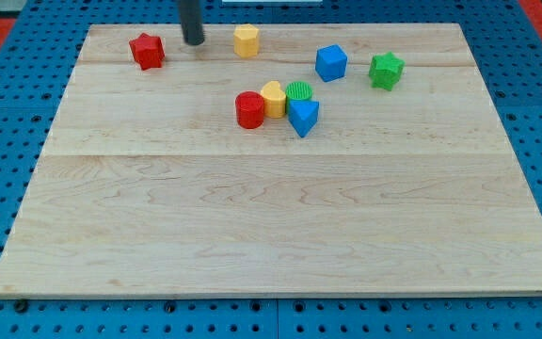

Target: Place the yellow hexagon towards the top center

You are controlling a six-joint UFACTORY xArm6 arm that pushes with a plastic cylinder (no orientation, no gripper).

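Yellow hexagon (246,40) just right of my tip (194,43).

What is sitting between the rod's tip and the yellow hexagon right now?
Nothing visible. My tip is just to the view's left of the yellow hexagon block, with bare wooden board between; the red star block lies on its other side.

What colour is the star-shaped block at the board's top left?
Red: the red star shows plainly in the camera view, just left of my tip.
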